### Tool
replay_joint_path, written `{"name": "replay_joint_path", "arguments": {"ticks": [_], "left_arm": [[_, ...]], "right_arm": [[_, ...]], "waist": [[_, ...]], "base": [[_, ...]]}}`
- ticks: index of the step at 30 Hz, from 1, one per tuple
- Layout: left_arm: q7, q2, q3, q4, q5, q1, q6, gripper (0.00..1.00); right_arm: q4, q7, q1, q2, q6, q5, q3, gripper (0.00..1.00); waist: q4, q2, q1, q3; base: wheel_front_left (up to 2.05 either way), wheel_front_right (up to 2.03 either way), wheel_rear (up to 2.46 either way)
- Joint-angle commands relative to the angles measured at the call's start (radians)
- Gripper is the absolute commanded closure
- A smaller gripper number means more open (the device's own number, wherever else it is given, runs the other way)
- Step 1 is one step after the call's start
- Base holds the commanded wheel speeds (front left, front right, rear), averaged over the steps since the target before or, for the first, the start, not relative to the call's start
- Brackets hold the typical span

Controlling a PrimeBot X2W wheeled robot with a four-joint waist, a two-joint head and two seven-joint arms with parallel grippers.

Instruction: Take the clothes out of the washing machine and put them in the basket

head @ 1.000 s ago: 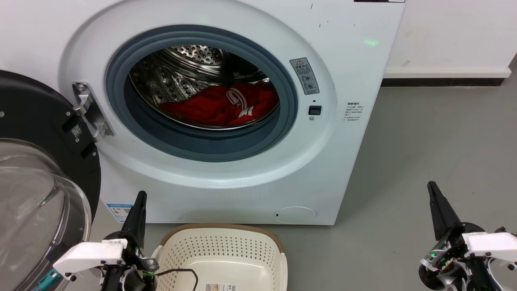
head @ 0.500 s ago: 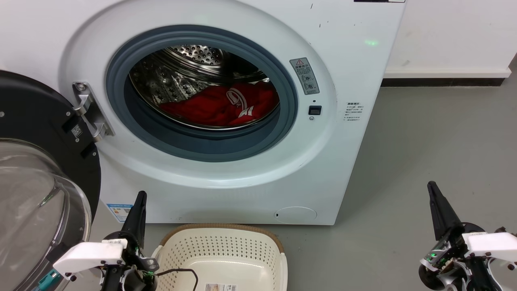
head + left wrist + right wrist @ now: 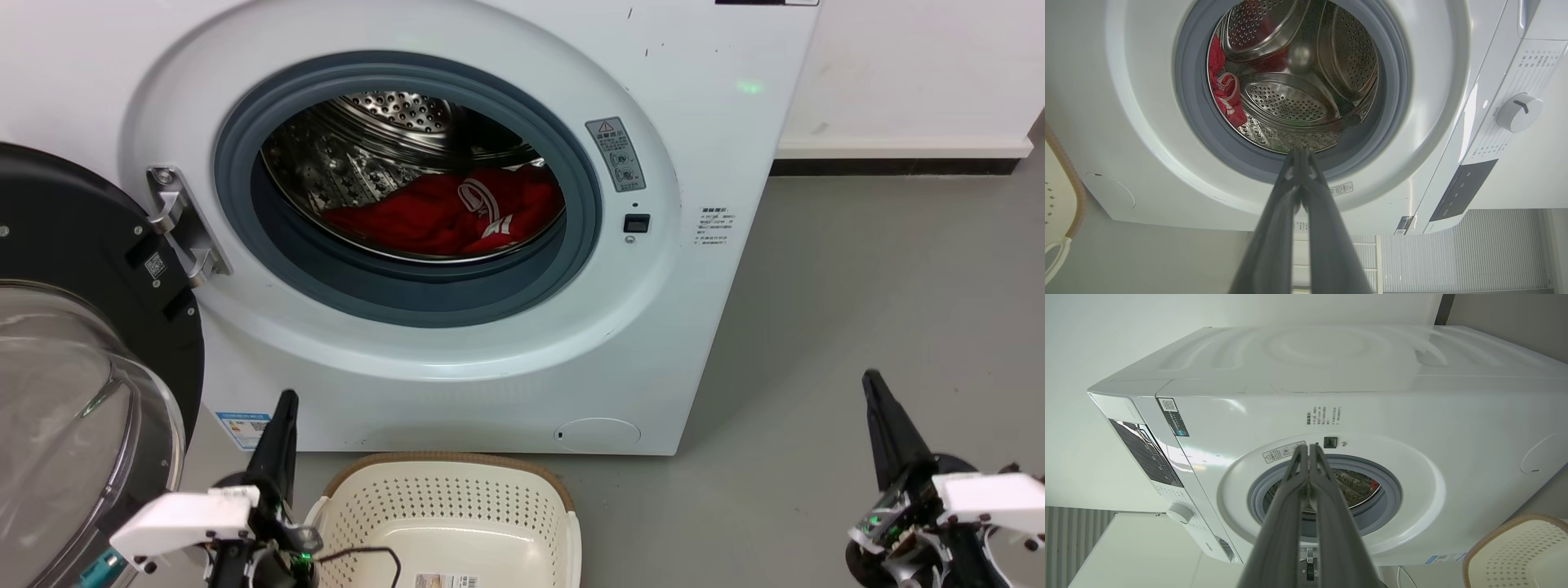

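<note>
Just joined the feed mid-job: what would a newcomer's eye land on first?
The red clothes stand out, heaped in the steel drum of the white washing machine, whose round door hangs open at the left. Below it sits the cream basket, between the left claw and right claw, both shut.

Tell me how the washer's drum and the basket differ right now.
The drum is shiny steel; the basket is cream plastic with a brown rim. The drum holds the red clothes; the basket's visible floor shows a paper label and no red fabric. The drum opens sideways within the washing machine; the basket opens upward on the grey floor before it. Both have perforated walls.
</note>
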Motion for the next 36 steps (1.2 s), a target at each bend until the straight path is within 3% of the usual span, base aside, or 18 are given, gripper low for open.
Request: {"name": "replay_joint_path", "arguments": {"ticks": [1,11,18,36], "left_arm": [[0.000,0.000,0.000,0.002,0.000,0.001,0.000,0.00],[-0.038,-0.003,-0.003,-0.003,0.037,0.034,0.000,0.00],[-0.072,-0.003,0.010,-0.041,0.176,0.034,0.013,0.00],[-0.147,-0.002,-0.061,-0.150,0.584,0.064,0.118,0.00]], "right_arm": [[0.001,0.000,0.001,0.000,0.000,0.000,0.000,0.00],[0.016,-0.038,0.033,0.001,0.000,-0.038,-0.002,0.00],[-0.033,-0.071,0.044,0.001,0.000,-0.202,-0.004,0.00],[-0.161,-0.146,0.078,0.001,0.000,-0.661,0.036,0.00]], "waist": [[0.000,0.0000,0.0000,0.000],[0.000,0.0000,0.0000,0.001],[-0.001,0.0000,0.0000,0.004],[-0.002,0.0000,0.0000,0.011]], "base": [[0.00,0.00,0.00],[0.00,0.00,0.00],[0.00,0.00,0.00],[0.00,0.00,0.00]]}}
